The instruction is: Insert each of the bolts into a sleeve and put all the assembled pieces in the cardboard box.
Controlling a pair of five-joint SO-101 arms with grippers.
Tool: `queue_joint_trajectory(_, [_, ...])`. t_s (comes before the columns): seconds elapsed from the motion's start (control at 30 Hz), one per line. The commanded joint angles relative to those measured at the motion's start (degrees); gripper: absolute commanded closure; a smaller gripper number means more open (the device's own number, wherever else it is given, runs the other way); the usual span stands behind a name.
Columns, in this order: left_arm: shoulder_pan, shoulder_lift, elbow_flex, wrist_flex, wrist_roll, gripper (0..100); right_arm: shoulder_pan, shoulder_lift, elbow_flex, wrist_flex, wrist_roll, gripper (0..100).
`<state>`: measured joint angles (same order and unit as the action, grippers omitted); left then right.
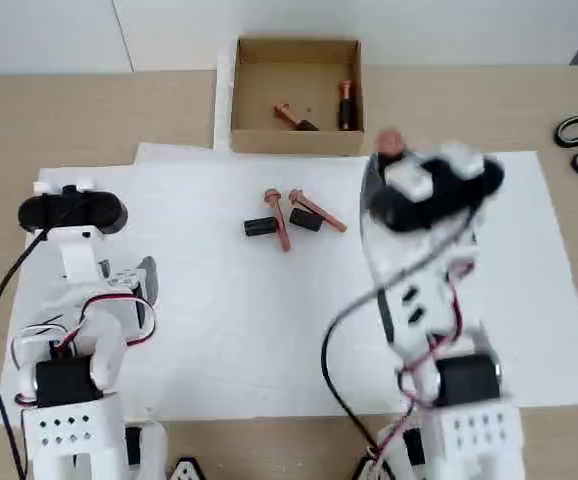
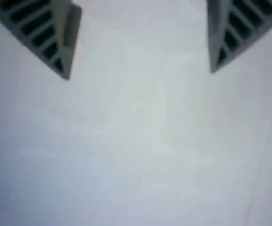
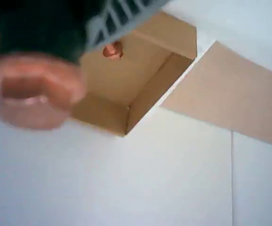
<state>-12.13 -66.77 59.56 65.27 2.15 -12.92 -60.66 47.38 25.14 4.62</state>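
Done: two assembled pieces [image 1: 294,117] lie in the cardboard box [image 1: 299,142] at the desk's [image 1: 89,110] far edge.
In hand: right end effector [image 1: 393,158] clamped on a third sleeved bolt [image 3: 32,89], just beside the box's near right corner.
Remaining: two bolts [image 1: 277,218] and two sleeves [image 1: 259,227], loose at the middle of the white sheet [image 1: 219,330].
Idle: left end effector [image 2: 138,73], fingers apart, near the sheet's left edge.
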Motion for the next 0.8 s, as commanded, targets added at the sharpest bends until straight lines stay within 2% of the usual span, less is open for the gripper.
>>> queue_joint_trajectory(0.0, [-0.4,-0.2,0.7,-1.3,-0.3,82,0.3,14.6,-14.8,-3.6,0.4,99.5])
queue_joint_trajectory(0.5, [-0.4,-0.3,1.5,-1.1,-0.3,82,0.3,67.1,-54.0,-12.4,0.4,99.5])
queue_joint_trajectory(0.77, [-0.4,-0.3,1.5,-1.1,-0.3,82,0.3,88.5,-69.2,-14.1,0.4,99.5])
